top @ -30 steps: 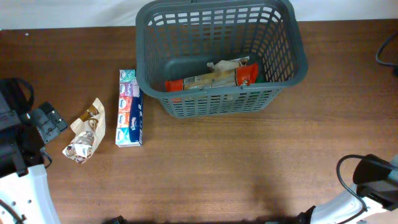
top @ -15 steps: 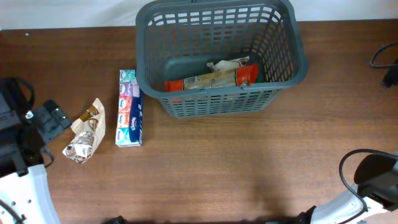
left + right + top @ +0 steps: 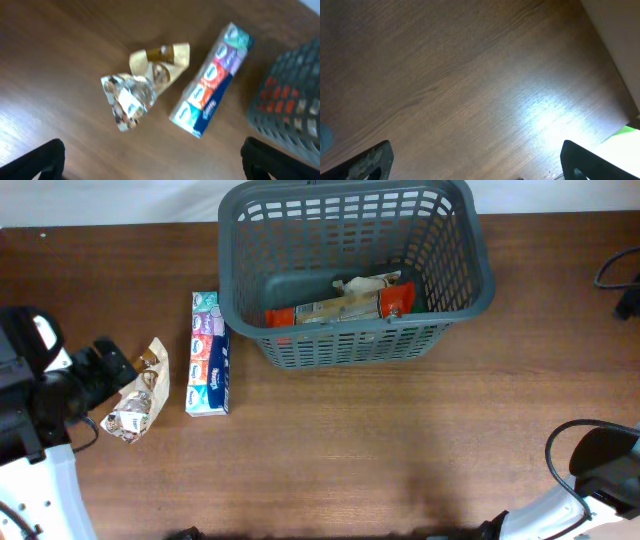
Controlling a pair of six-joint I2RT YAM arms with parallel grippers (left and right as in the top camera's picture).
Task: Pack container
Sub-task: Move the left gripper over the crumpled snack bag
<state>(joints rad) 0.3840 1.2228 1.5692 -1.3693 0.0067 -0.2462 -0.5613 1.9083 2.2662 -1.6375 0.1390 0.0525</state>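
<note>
Overhead: container [image 3: 350,345] at 12 o'clock of counter [image 3: 400,450], red-ended packet [image 3: 345,305] lying inside. Tissue multipack [image 3: 208,367] just beside container's 9 o'clock wall. Crinkled snack wrapper [image 3: 137,404] at 9 o'clock of multipack. Left jaws near wrapper, on its 9 o'clock side.

Left wrist: left jaws released, spread wide, gripping nothing. Wrapper and multipack ahead, container at 3 o'clock edge.

Right wrist: right jaws released, gripping nothing, over wood-grain counter.

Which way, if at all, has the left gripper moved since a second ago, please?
Yes: the left gripper moved toward the tissue pack, nearing the snack bag.
</note>
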